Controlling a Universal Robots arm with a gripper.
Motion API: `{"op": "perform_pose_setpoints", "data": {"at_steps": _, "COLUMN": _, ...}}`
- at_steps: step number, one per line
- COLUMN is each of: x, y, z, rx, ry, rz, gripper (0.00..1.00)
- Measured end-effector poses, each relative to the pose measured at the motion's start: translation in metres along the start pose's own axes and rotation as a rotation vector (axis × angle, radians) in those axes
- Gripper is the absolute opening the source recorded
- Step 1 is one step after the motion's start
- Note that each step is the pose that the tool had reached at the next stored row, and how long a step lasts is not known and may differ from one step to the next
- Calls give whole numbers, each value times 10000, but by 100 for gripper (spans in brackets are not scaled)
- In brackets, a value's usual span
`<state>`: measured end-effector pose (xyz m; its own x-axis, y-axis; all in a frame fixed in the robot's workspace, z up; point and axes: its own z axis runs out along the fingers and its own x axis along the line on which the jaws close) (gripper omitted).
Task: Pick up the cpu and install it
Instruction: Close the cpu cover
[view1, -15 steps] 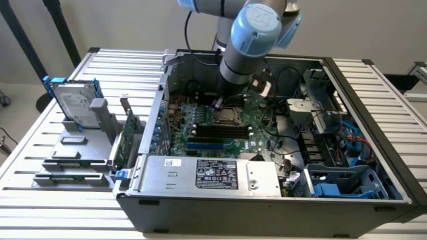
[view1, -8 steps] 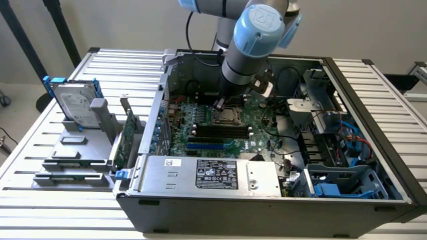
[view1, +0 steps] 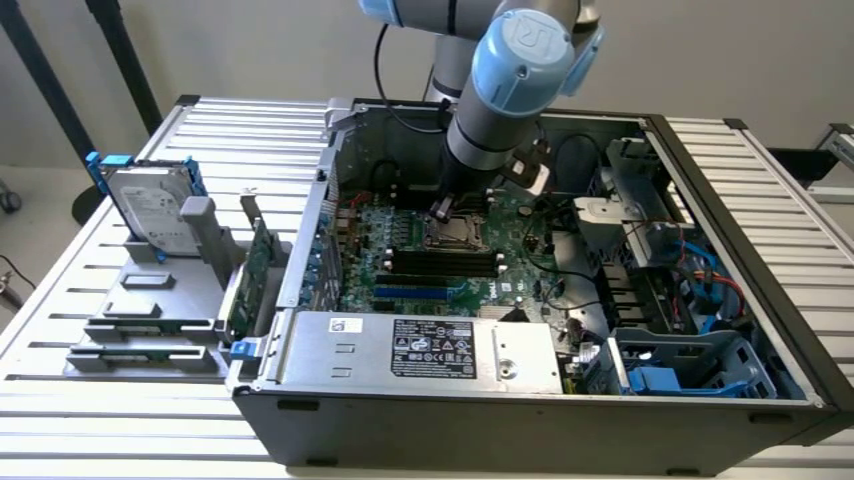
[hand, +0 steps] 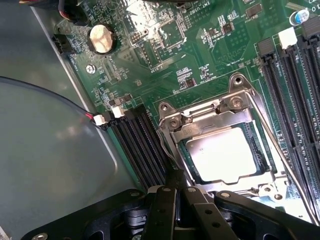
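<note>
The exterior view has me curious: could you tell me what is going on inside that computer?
A robot arm reaches down into the open computer case, over the motherboard. The shiny cpu lies in its socket, inside the metal frame. The tool is shut and holds nothing; its tip is at the socket's edge, next to the black memory slots.

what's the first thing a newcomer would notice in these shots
The blue-jointed robot arm reaches down into the open computer case in the middle of the exterior view. In the wrist view, the shiny cpu lies in its socket, with the shut gripper at the socket's edge. A hard drive stands outside the case, on the exterior view's left.
</note>
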<state>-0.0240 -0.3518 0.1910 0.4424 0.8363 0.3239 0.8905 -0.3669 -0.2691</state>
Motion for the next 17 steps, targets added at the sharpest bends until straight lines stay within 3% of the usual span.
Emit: {"op": "perform_pose_setpoints", "data": {"at_steps": 17, "x": 21, "y": 50, "z": -2, "rx": 0, "ry": -1, "rz": 0, "gripper": 11}}
